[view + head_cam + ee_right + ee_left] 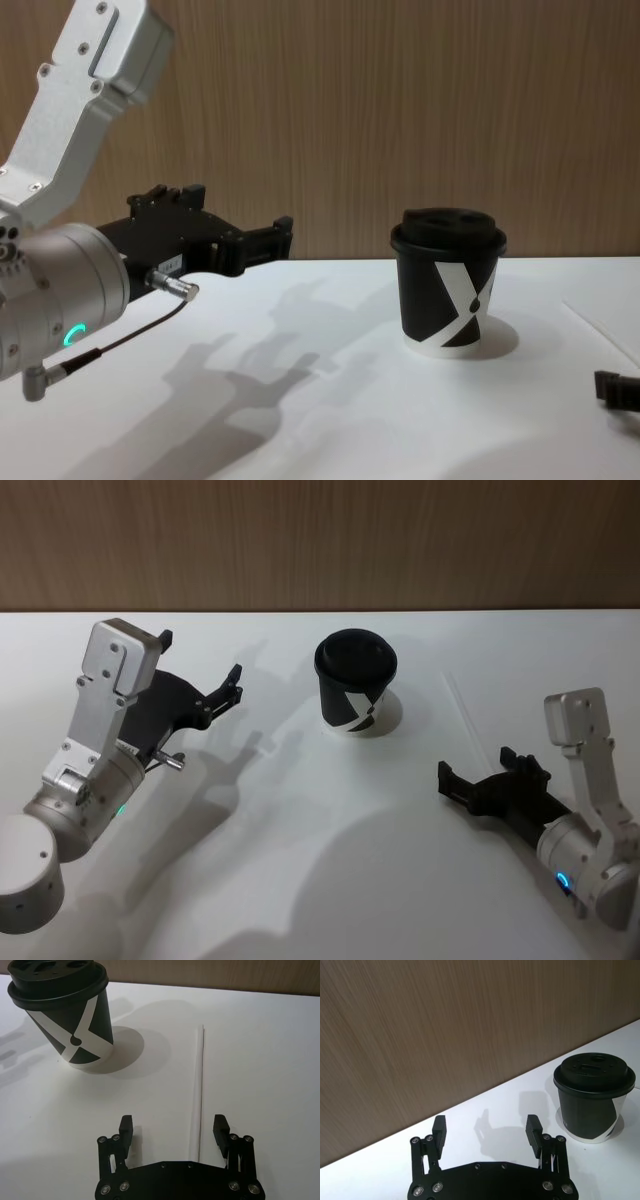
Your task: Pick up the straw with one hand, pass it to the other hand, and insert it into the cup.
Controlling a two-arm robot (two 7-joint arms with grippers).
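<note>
Head view shows your left gripper (200, 658) wide open and empty beside the cup (355, 685), with the straw (466, 716) flat on the table (300, 880) to the cup's right, so centre your open, empty right gripper (478, 765) over it before closing.

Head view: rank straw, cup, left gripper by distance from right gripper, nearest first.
1. The straw, flat on the table, its near end lined up between the open jaws of the right gripper.
2. The cup, upright mid-table, on the straw's left.
3. The left gripper, far left side, jaws open.
</note>
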